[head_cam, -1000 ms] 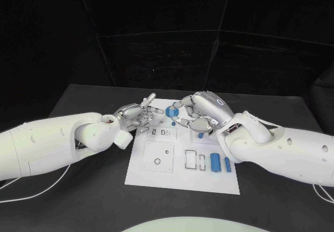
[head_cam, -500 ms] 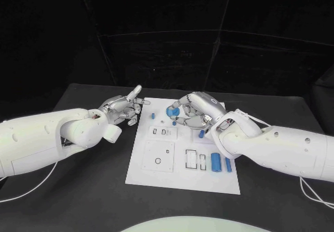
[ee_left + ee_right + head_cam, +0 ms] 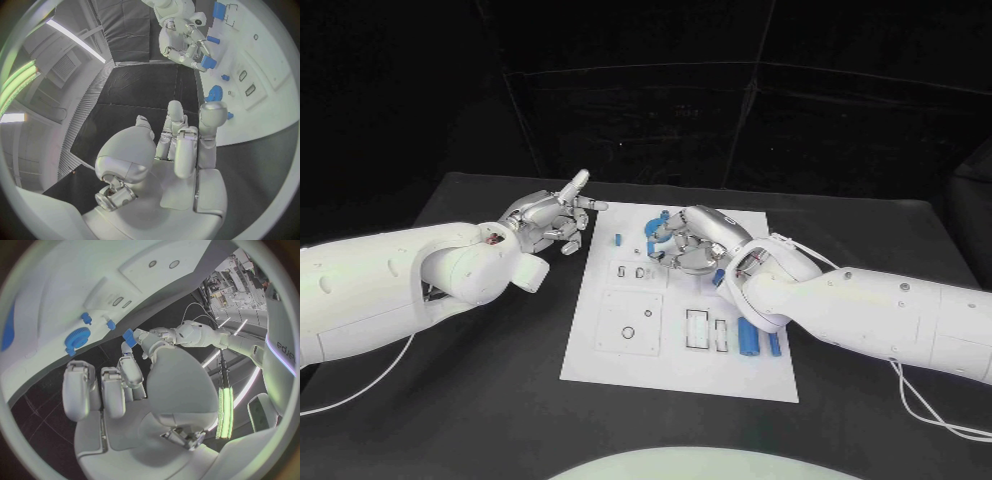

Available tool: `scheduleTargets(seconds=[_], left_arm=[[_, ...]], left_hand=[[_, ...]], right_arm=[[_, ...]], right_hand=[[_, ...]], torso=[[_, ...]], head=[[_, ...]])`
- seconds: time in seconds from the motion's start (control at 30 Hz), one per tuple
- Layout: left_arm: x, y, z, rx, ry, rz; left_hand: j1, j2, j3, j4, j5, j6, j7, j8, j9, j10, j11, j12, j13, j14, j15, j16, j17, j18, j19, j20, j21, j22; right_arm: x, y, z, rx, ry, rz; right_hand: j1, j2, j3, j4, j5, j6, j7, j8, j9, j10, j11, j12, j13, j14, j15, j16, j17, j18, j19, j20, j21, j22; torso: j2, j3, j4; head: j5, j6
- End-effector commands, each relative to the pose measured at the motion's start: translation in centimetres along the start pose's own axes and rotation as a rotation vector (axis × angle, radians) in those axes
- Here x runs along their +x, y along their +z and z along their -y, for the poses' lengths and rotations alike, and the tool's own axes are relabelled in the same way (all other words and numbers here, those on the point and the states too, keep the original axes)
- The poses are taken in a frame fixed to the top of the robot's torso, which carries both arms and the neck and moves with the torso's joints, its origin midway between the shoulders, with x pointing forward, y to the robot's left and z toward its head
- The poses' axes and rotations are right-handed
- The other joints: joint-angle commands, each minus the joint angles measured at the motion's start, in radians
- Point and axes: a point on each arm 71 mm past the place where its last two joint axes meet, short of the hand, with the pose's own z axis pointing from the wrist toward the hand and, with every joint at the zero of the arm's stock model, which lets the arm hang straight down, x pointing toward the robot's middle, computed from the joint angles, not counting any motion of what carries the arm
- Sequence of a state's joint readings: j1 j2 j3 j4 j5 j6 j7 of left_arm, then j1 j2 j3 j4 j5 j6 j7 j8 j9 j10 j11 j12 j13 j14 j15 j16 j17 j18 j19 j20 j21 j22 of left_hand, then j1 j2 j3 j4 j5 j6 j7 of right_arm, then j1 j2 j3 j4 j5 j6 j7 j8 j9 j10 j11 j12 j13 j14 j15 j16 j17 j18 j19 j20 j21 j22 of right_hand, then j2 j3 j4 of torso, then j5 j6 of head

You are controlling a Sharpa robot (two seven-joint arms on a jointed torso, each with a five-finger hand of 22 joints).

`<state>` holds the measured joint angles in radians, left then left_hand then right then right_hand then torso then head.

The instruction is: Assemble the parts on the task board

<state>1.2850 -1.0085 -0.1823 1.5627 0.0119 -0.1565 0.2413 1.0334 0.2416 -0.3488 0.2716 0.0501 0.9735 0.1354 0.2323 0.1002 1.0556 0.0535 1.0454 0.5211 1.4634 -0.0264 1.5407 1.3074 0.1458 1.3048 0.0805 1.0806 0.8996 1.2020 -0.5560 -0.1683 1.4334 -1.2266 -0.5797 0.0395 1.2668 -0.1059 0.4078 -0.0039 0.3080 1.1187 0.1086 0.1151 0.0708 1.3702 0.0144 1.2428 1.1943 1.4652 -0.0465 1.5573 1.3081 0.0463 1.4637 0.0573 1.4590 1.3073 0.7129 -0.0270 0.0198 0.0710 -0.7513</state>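
Note:
The white task board lies in the middle of the black table. A blue gear sits at its far end, with a small blue peg to its left. My right hand hovers just right of the gear and pinches a small blue block at its fingertips; the block also shows in the right wrist view, right of the gear. My left hand is off the board's far left corner, fingers apart, holding nothing.
A blue cylinder and a thin blue bar lie near the board's right edge. Another blue piece shows beside my right wrist. Rectangular slots mark the board's middle. Both white forearms flank the board.
My left hand has drawn back from the board's far end to beyond its left corner. My right hand has shifted slightly left and lower, closer to the gear.

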Motion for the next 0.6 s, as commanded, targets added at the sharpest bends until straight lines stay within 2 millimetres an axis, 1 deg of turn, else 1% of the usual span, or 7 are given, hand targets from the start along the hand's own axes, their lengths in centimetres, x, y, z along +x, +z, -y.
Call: scheduleTargets(seconds=[0.03,0.07,0.17,0.37,0.6], left_arm=[[0.2,0.1,0.4,0.032,0.011,-0.007],[0.3,0.2,0.4,0.032,0.010,-0.009],[0.5,0.3,0.4,0.032,0.009,-0.016],[0.9,0.4,0.3,0.029,0.008,-0.028],[1.1,0.5,0.3,0.025,0.006,-0.037]], left_hand=[[0.009,-0.002,0.001,-0.004,-0.003,0.000,0.000,-0.001,-0.001,-0.006,0.000,-0.002,0.001,0.084,0.007,-0.002,0.186,-0.008,-0.001,0.003,-0.005,0.000],[0.009,-0.002,0.001,-0.004,-0.003,0.000,0.000,-0.001,-0.001,-0.006,0.000,-0.002,0.001,0.084,0.007,-0.002,0.186,-0.008,-0.001,0.003,-0.006,0.000],[0.009,-0.002,0.001,-0.004,-0.003,0.000,0.000,-0.001,-0.001,-0.006,0.000,-0.002,0.001,0.084,0.007,-0.002,0.186,-0.008,-0.001,0.003,-0.006,-0.001],[0.011,-0.003,0.000,-0.005,-0.003,-0.001,0.000,-0.002,-0.001,-0.006,0.000,-0.002,0.001,0.084,0.007,-0.002,0.186,-0.008,-0.001,0.003,-0.006,-0.001],[0.011,-0.004,0.000,-0.005,-0.003,-0.001,0.000,-0.002,-0.001,-0.006,0.000,-0.002,0.001,0.084,0.007,-0.002,0.186,-0.008,-0.001,0.003,-0.005,0.000]], right_arm=[[0.5,0.2,0.3,0.040,0.036,-0.056],[0.7,0.3,0.3,0.043,0.038,-0.061],[1.1,0.4,0.5,0.055,0.040,-0.076],[1.9,0.6,0.9,0.082,0.042,-0.114],[2.3,0.6,1.1,0.098,0.039,-0.132]], right_hand=[[0.003,0.012,-0.001,0.000,0.003,0.012,-0.004,0.002,0.002,0.001,0.005,-0.003,0.000,0.101,-0.006,0.001,0.244,0.002,0.019,-0.005,-0.003,0.029],[0.003,0.012,-0.001,0.000,0.003,0.012,-0.004,0.002,0.002,0.001,0.005,-0.003,0.000,0.101,-0.006,0.001,0.244,0.002,0.019,-0.005,-0.003,0.029],[0.002,0.013,-0.002,0.000,0.005,0.012,-0.004,0.002,0.002,0.001,0.005,-0.003,0.001,0.101,-0.005,0.001,0.243,0.002,0.019,-0.005,-0.004,0.029],[0.000,0.013,-0.004,0.001,0.010,0.011,-0.003,0.001,0.002,0.000,0.005,-0.004,0.000,0.101,-0.005,0.000,0.242,0.003,0.018,-0.004,-0.005,0.027],[-0.001,0.014,-0.005,0.002,0.011,0.011,-0.003,0.001,0.002,0.000,0.005,-0.004,-0.001,0.100,-0.005,0.000,0.241,0.002,0.018,-0.004,-0.005,0.027]], torso=[[0.001,0.0011,-0.0006],[0.000,0.0012,-0.0014],[0.001,0.0005,-0.0001],[0.001,0.0011,-0.0004],[0.001,0.0007,-0.0005]], head=[[0.000,-0.001],[0.001,-0.001],[0.001,-0.002],[0.003,-0.003],[0.006,-0.005]])
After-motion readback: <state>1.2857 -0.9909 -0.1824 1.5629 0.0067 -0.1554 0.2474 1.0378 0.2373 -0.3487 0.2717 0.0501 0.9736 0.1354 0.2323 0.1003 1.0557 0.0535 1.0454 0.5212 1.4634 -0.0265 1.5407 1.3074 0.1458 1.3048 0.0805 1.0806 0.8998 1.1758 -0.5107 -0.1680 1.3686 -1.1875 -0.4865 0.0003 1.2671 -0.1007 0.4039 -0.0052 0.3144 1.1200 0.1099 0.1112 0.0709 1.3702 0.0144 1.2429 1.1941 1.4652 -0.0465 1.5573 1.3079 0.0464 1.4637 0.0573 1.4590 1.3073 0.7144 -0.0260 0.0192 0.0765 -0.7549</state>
